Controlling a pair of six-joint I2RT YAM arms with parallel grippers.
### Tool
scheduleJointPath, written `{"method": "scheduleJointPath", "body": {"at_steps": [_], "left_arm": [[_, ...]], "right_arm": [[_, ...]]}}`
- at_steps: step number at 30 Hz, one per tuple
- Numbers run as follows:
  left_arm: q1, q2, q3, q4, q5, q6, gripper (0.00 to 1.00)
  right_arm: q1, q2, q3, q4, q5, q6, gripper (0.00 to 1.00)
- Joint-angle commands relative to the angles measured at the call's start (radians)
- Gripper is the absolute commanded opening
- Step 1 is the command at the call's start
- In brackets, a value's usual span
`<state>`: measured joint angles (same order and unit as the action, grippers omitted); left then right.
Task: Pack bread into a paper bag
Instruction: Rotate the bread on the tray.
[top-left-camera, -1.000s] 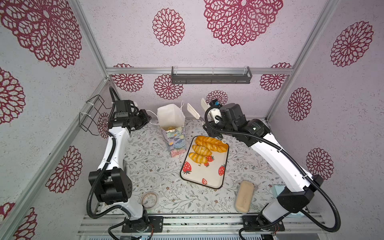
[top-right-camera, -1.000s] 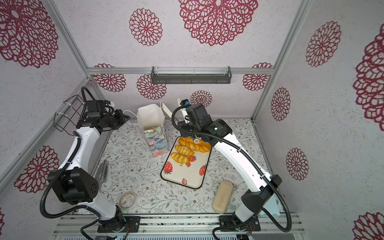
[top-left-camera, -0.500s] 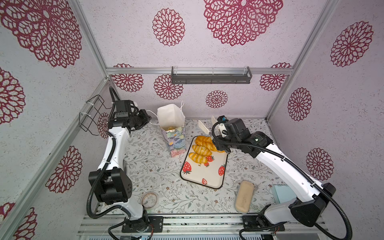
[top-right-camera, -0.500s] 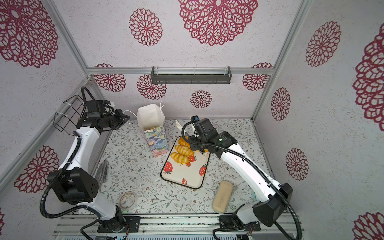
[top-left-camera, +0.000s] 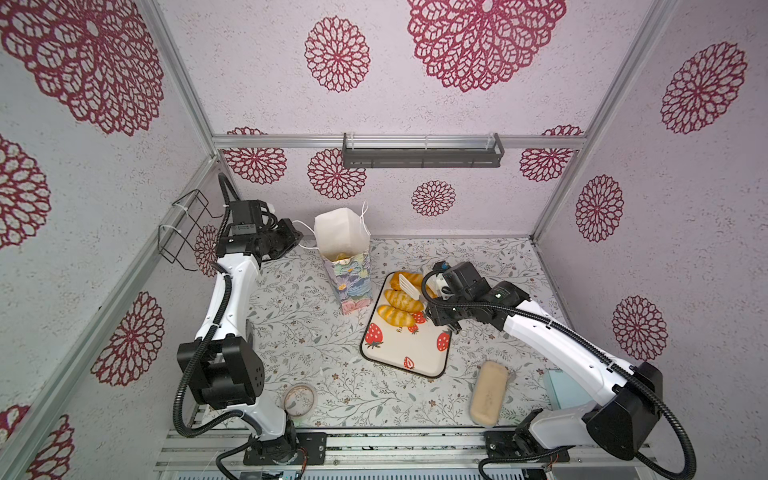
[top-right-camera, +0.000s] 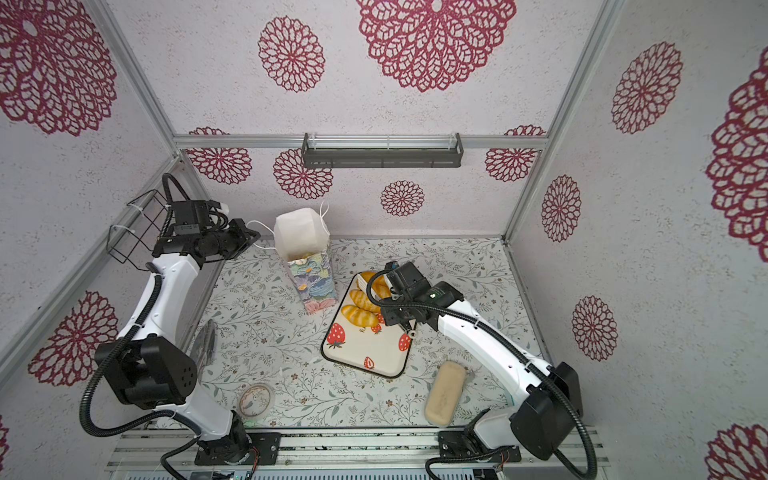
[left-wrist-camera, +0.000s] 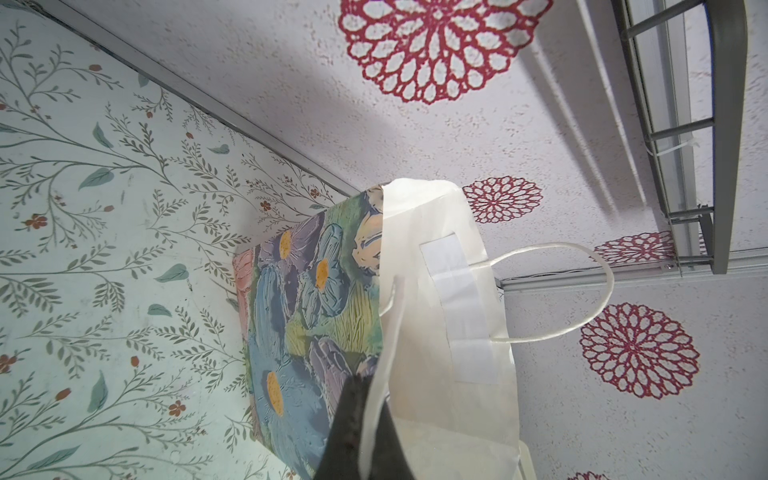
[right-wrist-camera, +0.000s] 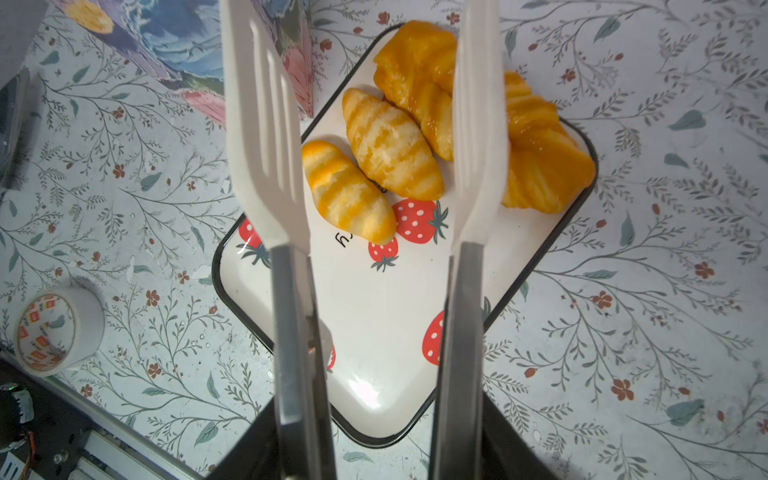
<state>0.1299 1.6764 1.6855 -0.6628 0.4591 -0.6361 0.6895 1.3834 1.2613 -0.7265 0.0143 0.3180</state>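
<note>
Standing at the back of a flower-patterned table (top-left-camera: 299, 332), the paper bag (top-left-camera: 351, 278) leans a little. Its white mouth is open upward, and a piece of golden bread (top-left-camera: 340, 256) is just visible deep inside. The left gripper (top-left-camera: 296, 239), beside the bag near the back left corner, is closed tight on one white cord handle (left-wrist-camera: 390, 332), as the left wrist view shows. Just beside the bag lies a strawberry-print tray (top-left-camera: 405, 353) with a black rim. At its far end rest two striped rolls (right-wrist-camera: 347, 197) side by side, with a long twisted loaf (right-wrist-camera: 415, 75) touching them. The right gripper (top-left-camera: 440, 289) grips a pair of white tongs (right-wrist-camera: 245, 166). Their slotted blades stand well apart over the rolls and loaf, and whether they touch them is unclear. Near the front edge lie a pale beige block (top-left-camera: 488, 392) and a roll of tape (top-left-camera: 300, 399).
</note>
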Motion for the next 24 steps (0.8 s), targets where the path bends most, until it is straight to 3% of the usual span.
{"method": "scheduleJointPath", "body": {"at_steps": [1, 24], "left_arm": [[-0.002, -0.009, -0.011, 0.019, -0.001, 0.010, 0.00], [-0.003, 0.003, -0.012, 0.017, -0.004, 0.010, 0.00]], "right_arm": [[-0.004, -0.033, -0.012, 0.055, -0.043, 0.028, 0.57], [0.019, 0.034, -0.167, 0.066, -0.123, -0.015, 0.57]]}}
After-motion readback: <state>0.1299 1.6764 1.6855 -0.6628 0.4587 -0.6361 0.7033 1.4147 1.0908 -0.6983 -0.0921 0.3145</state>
